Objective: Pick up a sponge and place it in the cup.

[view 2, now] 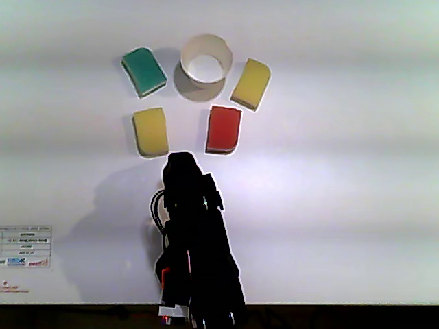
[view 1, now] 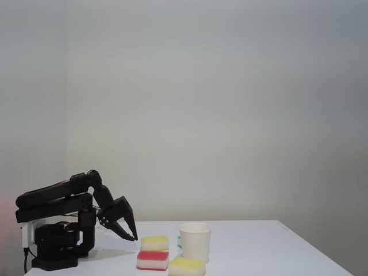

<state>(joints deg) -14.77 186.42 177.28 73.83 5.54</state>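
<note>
White tabletop (view 2: pixel 343 205) and a bare pale wall are what is seen around the work area, with a small printed label (view 2: pixel 26 255) stuck near one corner of the surface in the other view. The cup (view 2: pixel 206 67) stands upright at the far side from the arm, its mouth open and unobstructed, and four sponges are ranged about it. The sponge (view 2: pixel 250 83) to be taken, yellow on top with a pale yellowish lower layer, lies just beside the cup on its right in the other view and is tilted; in the fixed view it is the nearest block (view 1: pixel 187 266). A second yellow sponge (view 2: pixel 150 131), a red-and-white sponge (view 2: pixel 223 128) and a green sponge (view 2: pixel 144 70) are left apart from it. The gripper (view 1: pixel 131 234) is held low, its tips pointed down near the table just short of the second yellow sponge, with nothing between its fingers; they appear slightly parted, though how far cannot be judged. The approach is judged not yet made. For a sound grasp, the claw would best be carried past the red-and-white sponge, opened wider than the block's short side, turned to match its tilt, and lowered squarely, care being taken that the cup beside it is not knocked.
</note>
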